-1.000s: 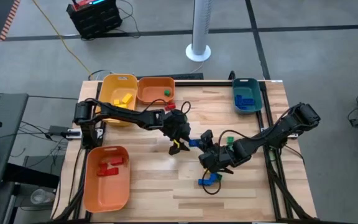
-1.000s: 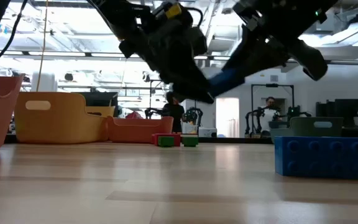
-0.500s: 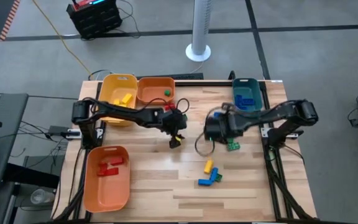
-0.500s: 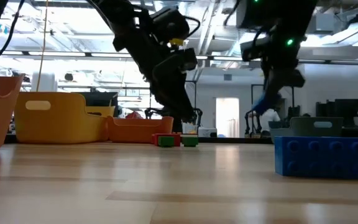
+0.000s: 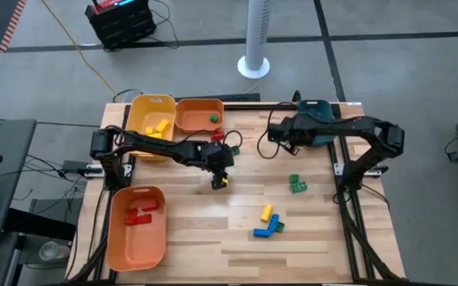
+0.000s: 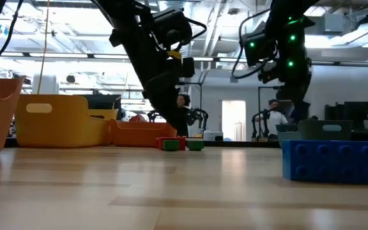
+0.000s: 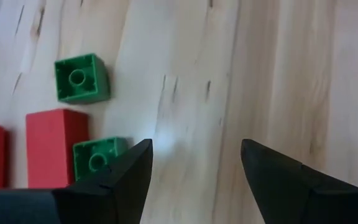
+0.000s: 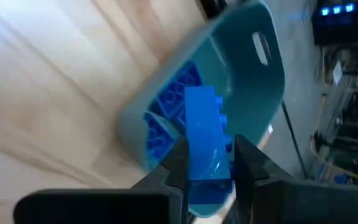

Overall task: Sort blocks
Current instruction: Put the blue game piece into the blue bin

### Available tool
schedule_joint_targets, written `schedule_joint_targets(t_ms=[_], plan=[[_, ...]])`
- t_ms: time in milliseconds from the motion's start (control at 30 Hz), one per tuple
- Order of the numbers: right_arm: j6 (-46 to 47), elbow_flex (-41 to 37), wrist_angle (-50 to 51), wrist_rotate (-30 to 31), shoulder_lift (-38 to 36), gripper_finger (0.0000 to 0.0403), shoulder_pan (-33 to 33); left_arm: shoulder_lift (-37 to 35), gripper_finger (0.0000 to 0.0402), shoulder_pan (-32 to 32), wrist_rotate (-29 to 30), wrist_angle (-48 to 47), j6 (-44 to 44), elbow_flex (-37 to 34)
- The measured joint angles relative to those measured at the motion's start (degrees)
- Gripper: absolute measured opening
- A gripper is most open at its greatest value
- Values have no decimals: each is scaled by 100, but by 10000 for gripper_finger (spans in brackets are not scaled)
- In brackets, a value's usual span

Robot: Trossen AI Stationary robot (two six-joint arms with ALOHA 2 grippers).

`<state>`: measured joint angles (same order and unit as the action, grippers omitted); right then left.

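My right gripper (image 5: pixel 286 131) hangs in the air beside the teal bin (image 5: pixel 315 107) and is shut on a blue block (image 8: pixel 202 124). In its wrist view the bin (image 8: pixel 241 68) lies ahead with more blue blocks (image 8: pixel 169 102) inside. My left gripper (image 5: pixel 219 176) is open and empty over mid-table; its wrist view shows its fingers (image 7: pixel 194 152) above bare wood beside two green blocks (image 7: pixel 81 77) and a red block (image 7: pixel 56 146). A green block (image 5: pixel 296 183), a yellow block (image 5: pixel 266 212) and a blue block (image 5: pixel 267 229) lie flat on the table. My right gripper pinches the blue block between its two fingers, on its two opposite side faces at the end nearest the gripper (image 8: pixel 207 168). The block reaches out past the fingertips, studs (image 8: pixel 224 118) to one side. It is lifted clear of the table.
Along the far edge stand a yellow bin (image 5: pixel 151 123) with yellow blocks and an orange bin (image 5: pixel 199 115) holding a green block. A larger orange bin (image 5: pixel 137 226) with red blocks sits at the near left. In the low view a blue block (image 6: pixel 329 161) lies close by.
My right gripper, shut on the blue block, has travelled from the near middle of the table toward the far right, up to the teal bin. That uncovered the yellow and blue blocks lying near the middle. My left gripper has drawn slightly toward the far left.
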<state>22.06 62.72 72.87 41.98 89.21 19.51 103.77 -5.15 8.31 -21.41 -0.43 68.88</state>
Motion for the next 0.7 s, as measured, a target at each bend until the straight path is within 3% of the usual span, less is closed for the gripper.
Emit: schedule_joint_targets(t_ms=[200, 433, 567, 700], plan=[[-226, 0, 117, 0, 0, 96, 606, 0, 240, 0, 33, -118, 49, 0], [-454, 0, 131, 0, 0, 182, 938, 0, 240, -2, 35, -212, 125, 0], [-454, 0, 142, 20, 0, 216, 983, 0, 240, -1, 120, -207, 129, 0], [-454, 0, 93, 107, -7, 223, 699, 0, 240, -2, 138, -175, 104, 0]])
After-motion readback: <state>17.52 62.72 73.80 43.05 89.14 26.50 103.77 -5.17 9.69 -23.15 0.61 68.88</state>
